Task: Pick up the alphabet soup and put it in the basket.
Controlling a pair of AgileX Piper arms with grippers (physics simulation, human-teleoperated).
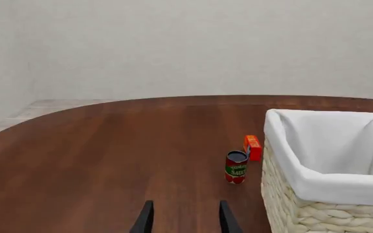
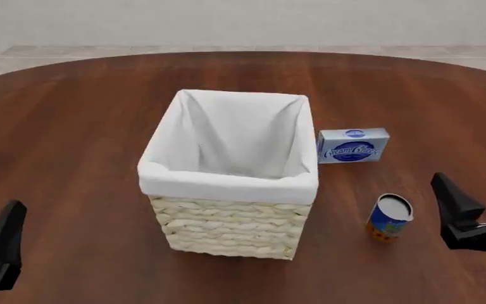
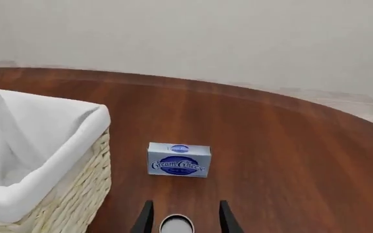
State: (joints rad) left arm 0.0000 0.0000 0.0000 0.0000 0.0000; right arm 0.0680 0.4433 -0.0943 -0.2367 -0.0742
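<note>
The right gripper (image 3: pixel 182 216) hangs with its two dark fingers spread apart, and the silvery top of the small cylindrical blue-and-orange alphabet soup can (image 2: pixel 389 218) shows between them in its wrist view, untouched. The can stands upright on the dark brown wooden table (image 2: pixel 74 126), near the right side of the large pale woven wicker basket (image 2: pixel 230 225) with its white cloth liner. Beyond the can lies a flat blue-and-white cream cheese box (image 2: pixel 353 145), just beside the basket. The left gripper (image 1: pixel 184 218) is likewise spread, holding nothing, well apart from a red tomato sauce can (image 1: pixel 236 166) and a small orange box (image 1: pixel 252 147).
</note>
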